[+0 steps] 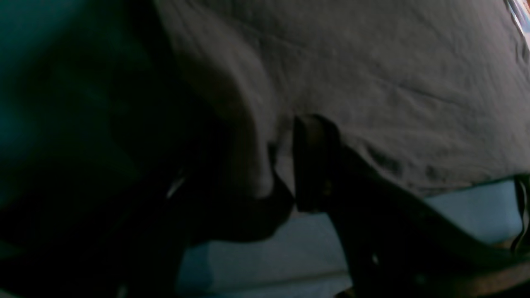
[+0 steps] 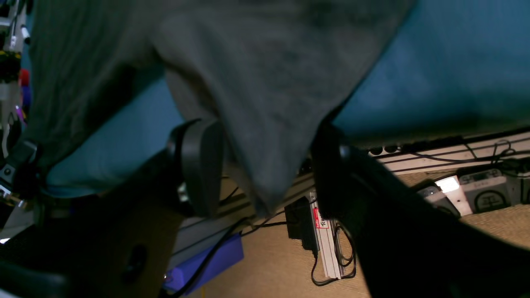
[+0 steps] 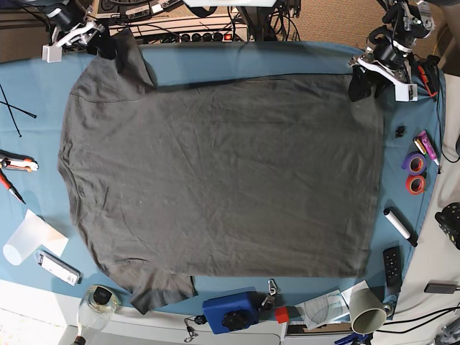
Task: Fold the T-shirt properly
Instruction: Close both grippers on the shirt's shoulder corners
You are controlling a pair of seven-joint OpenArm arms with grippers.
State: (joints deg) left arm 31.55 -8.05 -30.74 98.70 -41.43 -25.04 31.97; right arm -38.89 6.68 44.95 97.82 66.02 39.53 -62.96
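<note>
The dark grey T-shirt (image 3: 223, 172) lies spread flat on the blue table cloth (image 3: 215, 61), collar side to the left. At the top right, my left gripper (image 3: 361, 86) sits on the shirt's hem corner. The left wrist view shows a raised fold of the T-shirt (image 1: 372, 74) loose between the part-open dark fingers (image 1: 310, 165) of the left gripper (image 1: 281, 182). At the top left, my right gripper (image 3: 108, 47) is at the upper sleeve. In the right wrist view the right gripper (image 2: 265, 165) is partly open and closing, with the sleeve of the T-shirt (image 2: 265, 62) between its fingers.
Tape rolls (image 3: 415, 172), a marker (image 3: 399, 223) and a remote (image 3: 392, 262) lie along the right edge. A blue box (image 3: 230, 310) and a paper cup (image 3: 366, 310) sit at the front. A plastic cup (image 3: 18, 241) and red-handled tools (image 3: 14, 169) lie at the left.
</note>
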